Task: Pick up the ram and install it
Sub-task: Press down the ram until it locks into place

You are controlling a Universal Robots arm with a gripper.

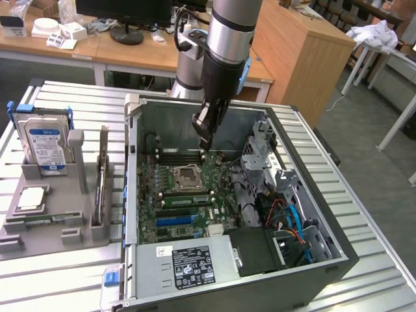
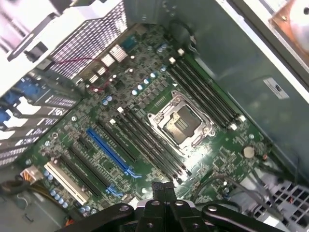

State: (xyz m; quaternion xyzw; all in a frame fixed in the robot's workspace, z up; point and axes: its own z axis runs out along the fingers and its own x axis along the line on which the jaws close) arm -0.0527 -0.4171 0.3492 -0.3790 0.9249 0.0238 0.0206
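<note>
The metal slatted table (image 1: 364, 214) is carrying an open computer case (image 1: 325, 260) lying on its side, and a grey parts tray (image 1: 62, 227) is sitting just beside the case on the exterior view's left. The robot arm (image 1: 227, 39) is reaching down from behind into the open case. The green motherboard (image 1: 224, 175) is lying flat on the case floor, with a silver power supply (image 1: 192, 263) sitting at the near end of the case. A silver hard drive with a blue label (image 1: 44, 146) is standing upright at the back of the tray, and a small square silver processor chip (image 1: 32, 198) is lying in front of it. The claw (image 1: 203, 140) is hanging above the board, clenched, with nothing showing between its fingertips (image 2: 161, 186). The empty processor socket (image 1: 185, 174) is lying open between two banks of memory slots. The ram (image 1: 188, 198), a narrow green stick, is appearing to sit in the slot bank on the near side of the socket, apart from the claw; how firmly it is sitting cannot be told. Another thin green strip (image 1: 40, 221) is lying along the front part of the tray.
</note>
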